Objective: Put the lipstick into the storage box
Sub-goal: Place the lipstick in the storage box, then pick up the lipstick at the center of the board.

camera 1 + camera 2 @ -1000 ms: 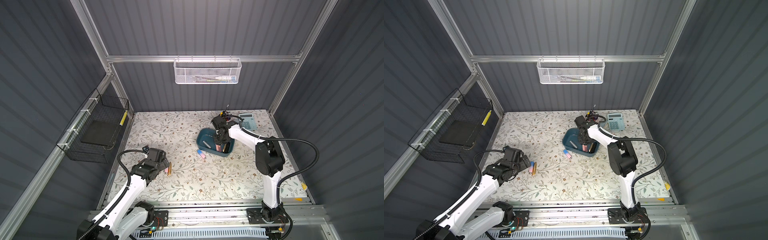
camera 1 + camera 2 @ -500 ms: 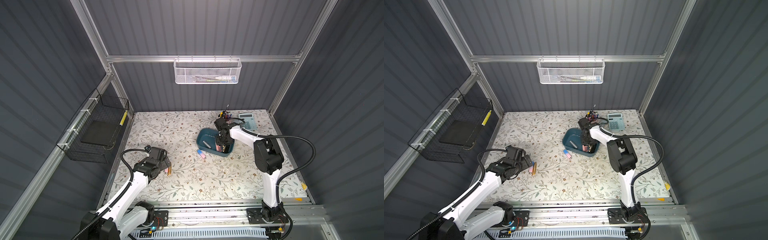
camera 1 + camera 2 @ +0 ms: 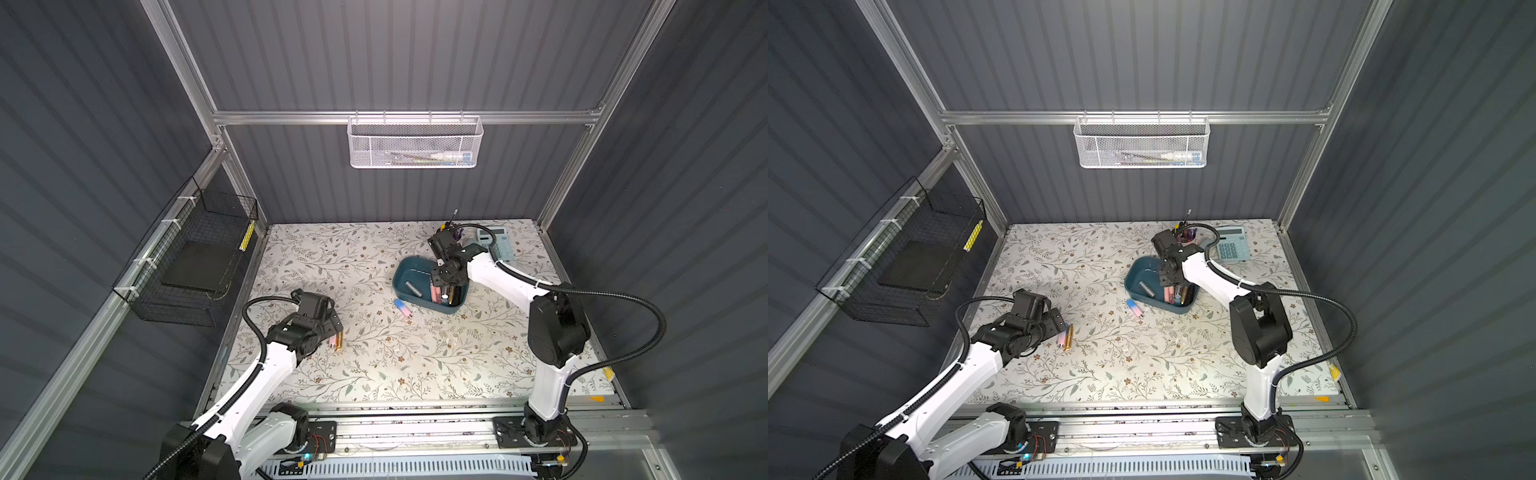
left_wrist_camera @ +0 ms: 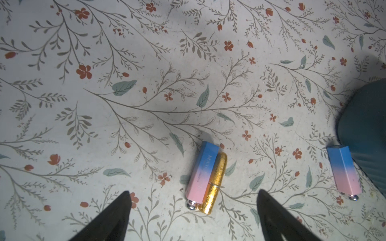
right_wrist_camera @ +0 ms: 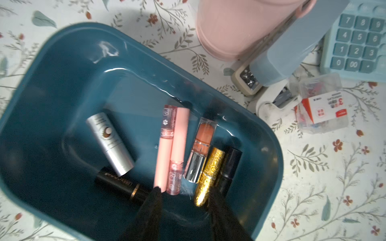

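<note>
**On the floral tabletop: lipsticks in and beside the storage box**

Across the matt, leaf-printed table, the storage box, a glossy teal plastic tub with rounded corners and low walls, stood right of centre toward the back. The right gripper hung over its interior, black tapered fingers parted and holding nothing. The left gripper hung near the table, fingers spread wide and empty. Ahead of it two lipsticks lay touching: a square pink-to-blue gradient lipstick and a round gold-glitter lipstick. A second gradient lipstick lay just beside the box's outer wall. Inside the box lay a brushed silver tube, two pale pink gloss tubes, a clear orange-filled tube, a gold-glitter tube and two black tubes.
</note>
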You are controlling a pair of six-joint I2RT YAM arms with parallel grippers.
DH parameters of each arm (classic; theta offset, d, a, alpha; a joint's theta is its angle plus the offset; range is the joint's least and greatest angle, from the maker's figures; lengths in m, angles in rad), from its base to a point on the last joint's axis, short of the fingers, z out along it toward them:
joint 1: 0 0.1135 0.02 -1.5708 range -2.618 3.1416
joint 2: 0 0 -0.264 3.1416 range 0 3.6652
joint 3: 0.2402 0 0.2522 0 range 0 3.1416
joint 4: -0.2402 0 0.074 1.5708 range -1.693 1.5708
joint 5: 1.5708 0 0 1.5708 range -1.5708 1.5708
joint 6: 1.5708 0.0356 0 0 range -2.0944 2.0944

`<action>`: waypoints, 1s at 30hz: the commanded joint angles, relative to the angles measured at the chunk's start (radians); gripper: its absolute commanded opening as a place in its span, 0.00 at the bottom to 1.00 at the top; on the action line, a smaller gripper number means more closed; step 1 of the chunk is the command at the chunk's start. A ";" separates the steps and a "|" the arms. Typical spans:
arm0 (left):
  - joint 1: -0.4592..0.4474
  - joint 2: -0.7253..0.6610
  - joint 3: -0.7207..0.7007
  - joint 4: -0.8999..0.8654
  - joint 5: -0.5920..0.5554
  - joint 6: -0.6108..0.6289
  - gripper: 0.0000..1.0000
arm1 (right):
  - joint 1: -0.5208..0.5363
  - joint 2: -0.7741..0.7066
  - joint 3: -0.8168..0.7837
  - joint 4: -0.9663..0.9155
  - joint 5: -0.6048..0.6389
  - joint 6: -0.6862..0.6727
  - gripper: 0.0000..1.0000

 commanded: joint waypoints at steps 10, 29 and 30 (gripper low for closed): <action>-0.020 0.041 -0.008 0.055 0.175 -0.038 0.65 | 0.033 -0.139 -0.168 0.038 -0.063 0.067 0.39; -0.150 0.239 0.005 0.069 0.065 -0.092 0.69 | 0.052 -0.266 -0.268 0.037 -0.044 0.078 0.40; -0.150 0.255 0.011 0.063 0.052 -0.084 0.69 | 0.051 -0.268 -0.269 0.037 -0.040 0.075 0.40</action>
